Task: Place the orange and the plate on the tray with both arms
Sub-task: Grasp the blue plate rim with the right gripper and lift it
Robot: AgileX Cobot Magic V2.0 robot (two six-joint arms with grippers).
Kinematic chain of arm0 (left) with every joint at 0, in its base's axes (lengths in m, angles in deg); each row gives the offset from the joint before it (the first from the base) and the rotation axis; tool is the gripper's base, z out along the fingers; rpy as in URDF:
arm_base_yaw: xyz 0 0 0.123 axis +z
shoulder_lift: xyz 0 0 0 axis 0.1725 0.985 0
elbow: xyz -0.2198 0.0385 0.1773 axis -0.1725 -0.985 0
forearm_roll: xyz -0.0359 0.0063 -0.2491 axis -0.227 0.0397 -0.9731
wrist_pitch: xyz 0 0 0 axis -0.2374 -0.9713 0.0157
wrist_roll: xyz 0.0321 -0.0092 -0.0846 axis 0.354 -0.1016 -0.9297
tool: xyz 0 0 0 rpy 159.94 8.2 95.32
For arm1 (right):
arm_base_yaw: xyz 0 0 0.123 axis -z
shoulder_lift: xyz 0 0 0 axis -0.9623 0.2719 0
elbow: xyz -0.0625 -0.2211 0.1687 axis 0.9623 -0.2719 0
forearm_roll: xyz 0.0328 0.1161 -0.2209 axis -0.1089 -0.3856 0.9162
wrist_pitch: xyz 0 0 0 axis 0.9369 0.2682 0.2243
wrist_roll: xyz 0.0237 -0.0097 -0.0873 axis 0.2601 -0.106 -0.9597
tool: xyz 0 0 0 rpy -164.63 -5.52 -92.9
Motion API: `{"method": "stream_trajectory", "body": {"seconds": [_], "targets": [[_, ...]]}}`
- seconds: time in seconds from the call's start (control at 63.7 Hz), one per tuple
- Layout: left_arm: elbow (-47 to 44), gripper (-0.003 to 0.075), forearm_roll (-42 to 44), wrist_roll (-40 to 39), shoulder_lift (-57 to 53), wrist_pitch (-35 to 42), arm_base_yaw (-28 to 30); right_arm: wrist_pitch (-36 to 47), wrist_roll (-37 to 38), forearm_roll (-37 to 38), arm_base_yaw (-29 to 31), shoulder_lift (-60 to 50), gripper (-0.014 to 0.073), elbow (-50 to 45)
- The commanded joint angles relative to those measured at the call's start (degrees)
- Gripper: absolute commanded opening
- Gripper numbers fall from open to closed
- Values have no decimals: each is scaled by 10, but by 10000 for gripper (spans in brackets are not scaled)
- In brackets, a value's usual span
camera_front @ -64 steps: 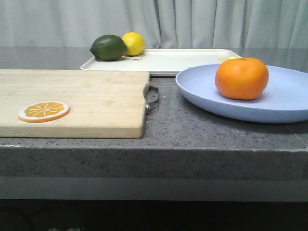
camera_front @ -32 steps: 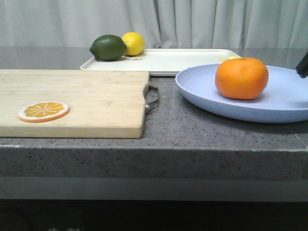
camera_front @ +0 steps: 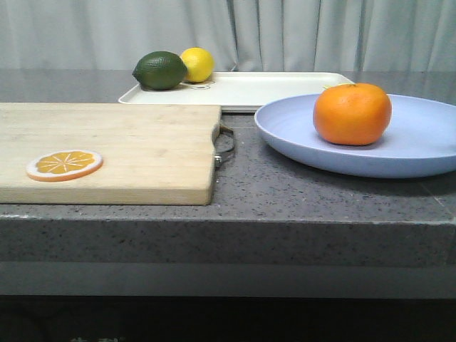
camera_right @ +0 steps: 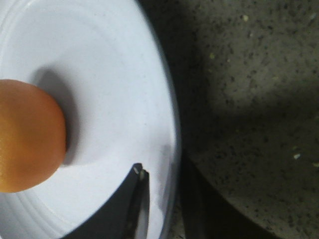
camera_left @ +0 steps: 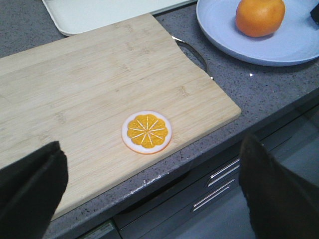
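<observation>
The orange (camera_front: 352, 114) sits on the lavender-blue plate (camera_front: 420, 142) at the right of the counter. The cream-white tray (camera_front: 271, 89) lies behind the plate. In the right wrist view my right gripper (camera_right: 162, 172) straddles the plate's (camera_right: 114, 99) rim, one finger on the inside and one outside, shut on it, with the orange (camera_right: 25, 139) close by. The right gripper does not show in the front view. My left gripper (camera_left: 149, 199) is open and empty, hovering over the counter's front edge. The plate (camera_left: 279, 47) and orange (camera_left: 259, 16) lie far from it.
A wooden cutting board (camera_front: 107, 149) with a metal handle lies at the left and bears a flat orange slice (camera_front: 65, 164). A dark green fruit (camera_front: 160, 70) and a yellow lemon (camera_front: 197, 64) sit at the tray's far left corner. Drawers lie below the counter edge.
The plate with the orange has shifted a little to the left and slightly up. The dark tip of the right gripper seen half a second ago has left the front view.
</observation>
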Motion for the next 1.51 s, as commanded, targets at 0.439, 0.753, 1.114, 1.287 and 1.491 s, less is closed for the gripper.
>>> {"method": "stream_trajectory", "body": {"seconds": [0.439,0.753,1.114,1.287,1.491], "targets": [[16,674,-7,-1,0,40,2,6,-2,-33,4,-14,-69,18],[16,674,-7,-1,0,40,2,-28,-1,-63,2,-15,-69,19],[16,674,-7,-1,0,40,2,-63,60,-78,-9,-1,-69,137],[16,674,-7,-1,0,40,2,-62,119,-45,-44,55,-69,235],[16,674,-7,-1,0,40,2,-61,186,-11,-87,154,-69,384]]}}
